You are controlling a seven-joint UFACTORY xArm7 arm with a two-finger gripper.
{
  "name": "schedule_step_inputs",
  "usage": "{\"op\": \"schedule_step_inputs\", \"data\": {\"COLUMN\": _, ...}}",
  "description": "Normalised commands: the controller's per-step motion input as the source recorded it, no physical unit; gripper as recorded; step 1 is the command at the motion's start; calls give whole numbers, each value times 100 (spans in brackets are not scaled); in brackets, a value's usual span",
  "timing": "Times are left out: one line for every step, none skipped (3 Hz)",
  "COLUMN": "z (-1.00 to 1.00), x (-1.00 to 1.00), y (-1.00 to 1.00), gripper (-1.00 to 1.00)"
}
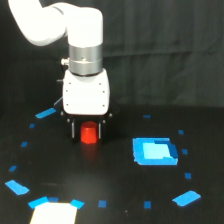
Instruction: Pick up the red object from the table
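The red object [89,134], a short red-orange cylinder, stands upright between my gripper's [89,133] two dark fingers [75,131], under the white wrist housing. The fingers stand open with gaps at its left and right sides, so the gripper is not shut on it. The cylinder's bottom edge shows just below the fingertips, on the black table [115,175]. The fingers blend into the dark background.
A larger blue square patch [155,151] lies to the exterior view's right of the gripper. Small blue tape marks [46,113] ring the table. A bright white patch [54,214] sits at the front left edge. A dark curtain hangs behind.
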Motion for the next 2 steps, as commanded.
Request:
{"op": "schedule_step_inputs", "data": {"z": 47, "x": 2, "y": 16, "gripper": -82}}
{"op": "schedule_step_inputs", "data": {"z": 74, "x": 8, "y": 33, "gripper": -100}}
